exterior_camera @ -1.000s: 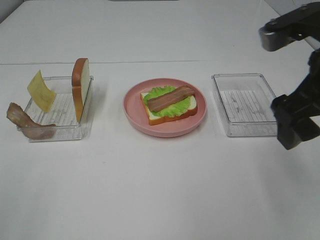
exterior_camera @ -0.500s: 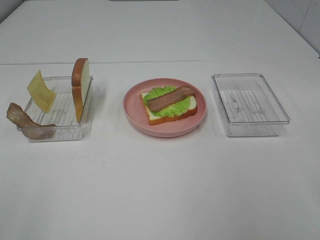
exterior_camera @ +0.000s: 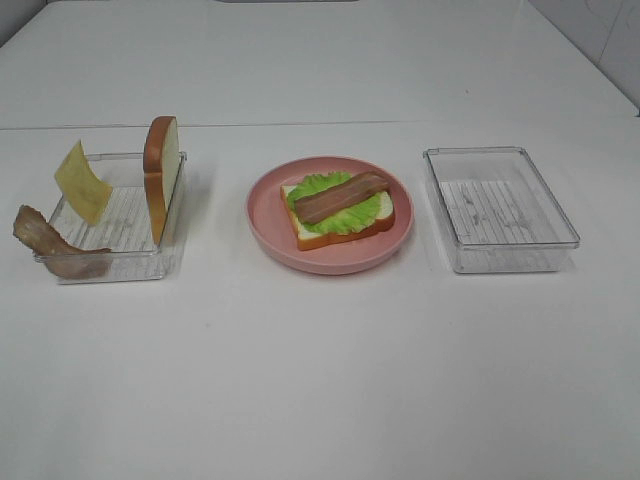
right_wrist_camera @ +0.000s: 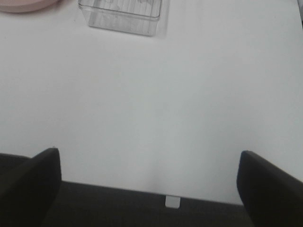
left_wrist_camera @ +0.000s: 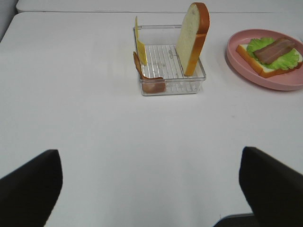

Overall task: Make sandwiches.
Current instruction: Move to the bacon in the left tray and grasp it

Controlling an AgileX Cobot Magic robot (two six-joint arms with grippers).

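half-built sandwich on the plate, both pincers spread

high camera: a pink plate [exterior_camera: 262,225] sits in the middle of the white counter [exterior_camera: 320,380]. on it lies a flat bread slice [exterior_camera: 380,222], topped with a lettuce leaf [exterior_camera: 320,186] and a bacon strip [exterior_camera: 340,197]. left of the plate, a clear tray [exterior_camera: 120,265] holds an upright bread slice [exterior_camera: 160,178] against its right wall and a cheese square [exterior_camera: 82,182] propped at its left wall. a second bacon strip [exterior_camera: 50,245] drapes over the near left corner. right of the plate stands another clear tray [exterior_camera: 500,262].

left wrist camera: the left pincer [left_wrist_camera: 149,161] is spread wide over bare counter, pinching nothing, well apart from the loaded tray.

right wrist camera: the right pincer [right_wrist_camera: 149,161] is spread wide at the counter's edge, pinching nothing. the other tray and a sliver of the plate lie well beyond it.
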